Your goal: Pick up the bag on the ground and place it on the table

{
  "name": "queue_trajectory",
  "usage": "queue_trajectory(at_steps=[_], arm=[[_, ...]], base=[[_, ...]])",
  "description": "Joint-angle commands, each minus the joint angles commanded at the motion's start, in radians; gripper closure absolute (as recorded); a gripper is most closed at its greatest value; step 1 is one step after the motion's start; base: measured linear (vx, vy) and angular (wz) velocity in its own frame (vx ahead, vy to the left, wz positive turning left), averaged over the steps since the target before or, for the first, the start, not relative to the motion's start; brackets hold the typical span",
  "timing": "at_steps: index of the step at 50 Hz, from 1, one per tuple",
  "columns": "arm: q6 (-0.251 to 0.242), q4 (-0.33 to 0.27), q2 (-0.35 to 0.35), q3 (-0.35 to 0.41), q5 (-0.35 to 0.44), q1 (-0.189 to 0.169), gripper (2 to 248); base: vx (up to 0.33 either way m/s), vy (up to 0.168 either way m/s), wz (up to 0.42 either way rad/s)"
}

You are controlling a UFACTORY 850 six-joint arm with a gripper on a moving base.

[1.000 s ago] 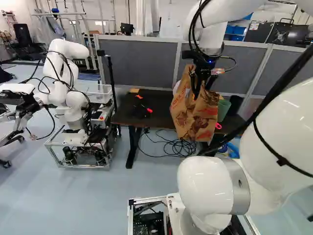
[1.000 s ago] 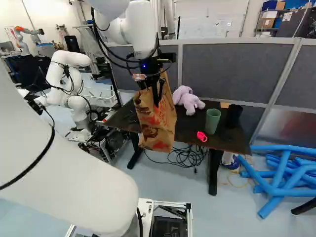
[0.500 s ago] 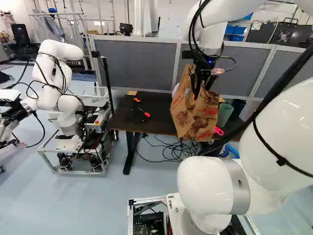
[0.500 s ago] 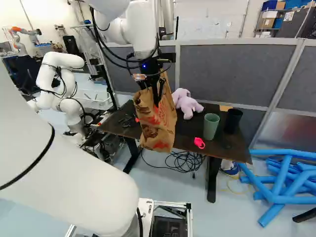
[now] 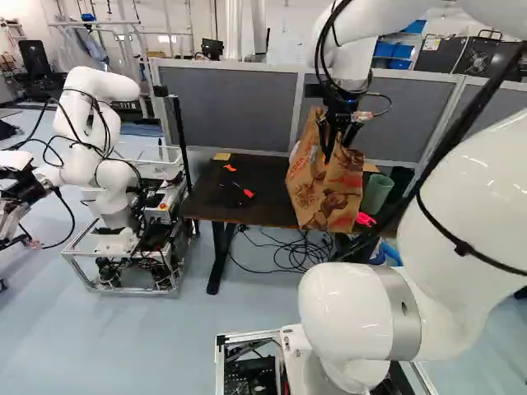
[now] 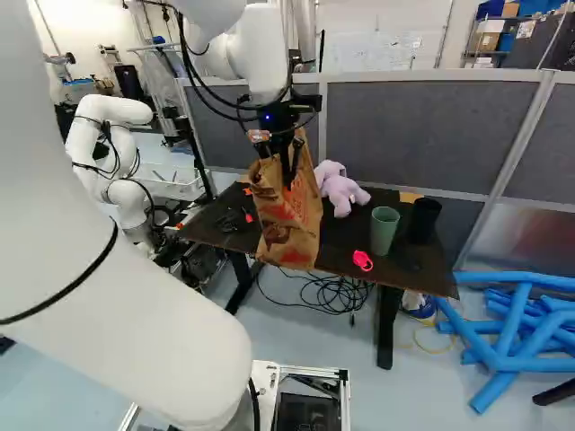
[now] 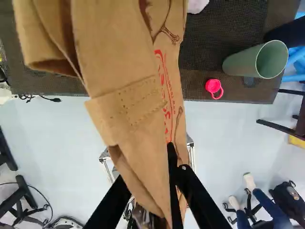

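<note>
Base (image 6: 307, 415) has moved within the last second, the table looming closer, and now sits steady; approach appears finished. White arm (image 6: 135, 314) has since stretched slightly further ahead, carrying the bag with it. Judged accordingly: transport is nearly done, placement pending. Arm pose: arched forward from the foot joint, wrist high, end pointing down. Gripper (image 6: 290, 171) is clamped on the upper part of the brown paper bag (image 6: 286, 233), which hangs off the floor at the near side of the table (image 5: 263, 197). Whether its bottom is past the near edge cannot be told; a snag there is a risk. Further forward travel, then lowering, seems called for. On the tabletop, beyond the edge: pink item (image 6: 362, 260), green cup (image 6: 384, 231), black cup (image 6: 423, 218) just beside it, and purple plush toy (image 6: 340, 187) near the bag. Grey partition (image 5: 230, 107) stands behind.
</note>
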Motion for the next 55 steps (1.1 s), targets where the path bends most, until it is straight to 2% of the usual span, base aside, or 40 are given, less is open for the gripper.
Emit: queue_trajectory(at_steps=[17, 35, 55], arm=[[0.000, -0.012, -0.063, -0.060, 0.020, 0.011, 224], [0.000, -0.055, -0.131, -0.127, 0.040, 0.022, 224], [0.000, -0.102, -0.251, -0.198, 0.041, 0.042, 224]], base=[[0.000, 0.000, 0.000], [0.000, 0.000, 0.000], [0.000, 0.000, 0.000]])
